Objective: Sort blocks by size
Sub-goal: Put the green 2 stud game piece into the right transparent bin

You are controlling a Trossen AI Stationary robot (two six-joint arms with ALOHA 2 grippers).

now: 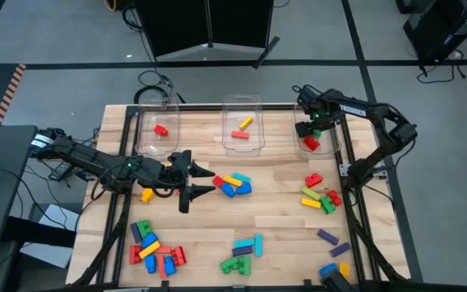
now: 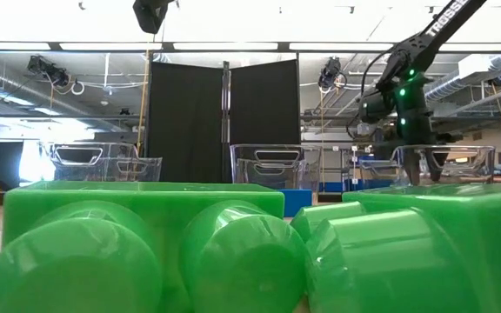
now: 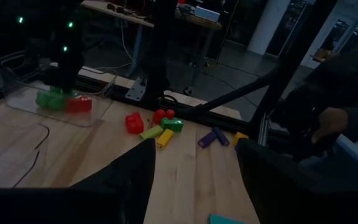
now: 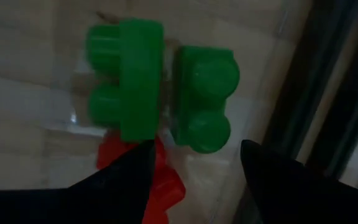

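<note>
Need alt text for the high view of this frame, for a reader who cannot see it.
Overhead, the right claw hangs open over the right clear bin, above green and red blocks in it. The left claw, open, reaches toward a block cluster mid-table; other blocks lie in scattered piles.

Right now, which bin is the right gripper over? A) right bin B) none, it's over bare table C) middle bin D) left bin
A: in the high view the right gripper hangs over the right bin, and its wrist view looks down on green blocks and a red block lying below it.
</note>
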